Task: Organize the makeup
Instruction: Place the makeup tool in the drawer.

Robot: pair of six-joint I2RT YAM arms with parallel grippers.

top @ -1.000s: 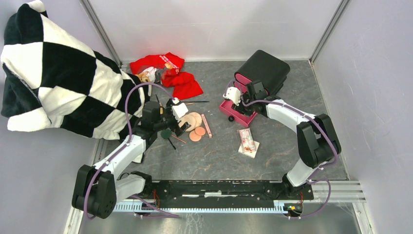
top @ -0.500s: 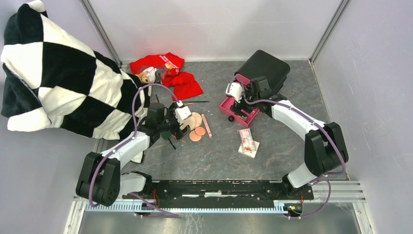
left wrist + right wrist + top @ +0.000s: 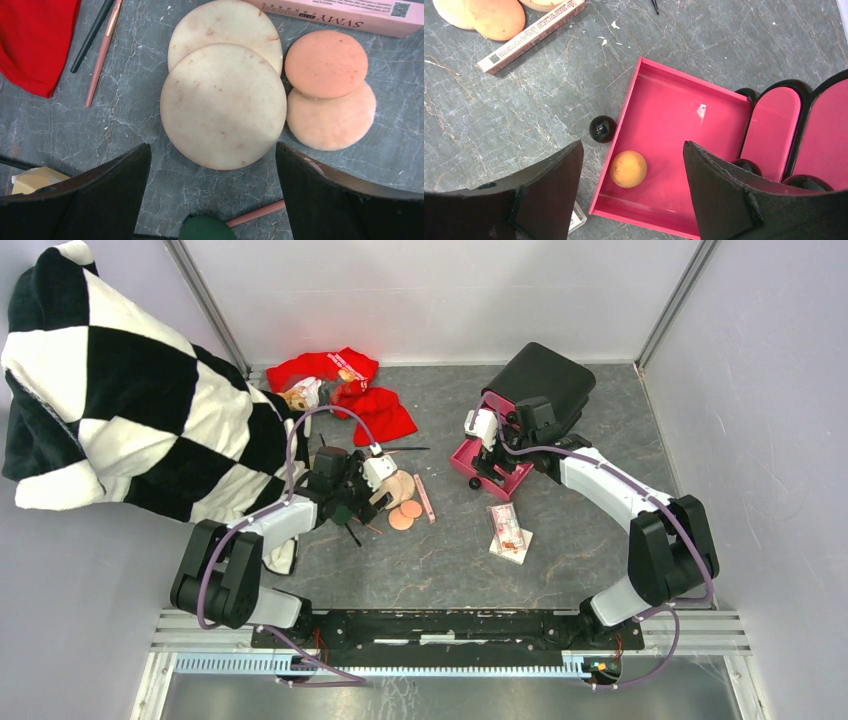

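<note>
My left gripper (image 3: pixel 212 150) hangs open just above two stacked large beige puffs (image 3: pixel 223 105). Two smaller peach puffs (image 3: pixel 326 62) lie to their right. The pink stick (image 3: pixel 340 15) lies beyond them, and a black pencil (image 3: pixel 92 35) and a brown pencil (image 3: pixel 102 52) lie to the left. My right gripper (image 3: pixel 632 147) stands open over the pulled-out pink drawer (image 3: pixel 684 100). A small round orange puff (image 3: pixel 628 169) rests loose in that drawer. The red-patterned packet (image 3: pixel 507 530) lies on a white card (image 3: pixel 524 541) in front of the drawer.
The black box with pink drawers (image 3: pixel 545 380) stands at the back right. A red cloth (image 3: pixel 360 390) lies at the back centre, and a black-and-white checkered blanket (image 3: pixel 110 390) covers the left side. A green round item (image 3: pixel 205 230) and another pencil (image 3: pixel 255 215) lie under my left wrist.
The right gripper's jaws have spread apart over the pink drawer. My left gripper has moved down, over the puffs.
</note>
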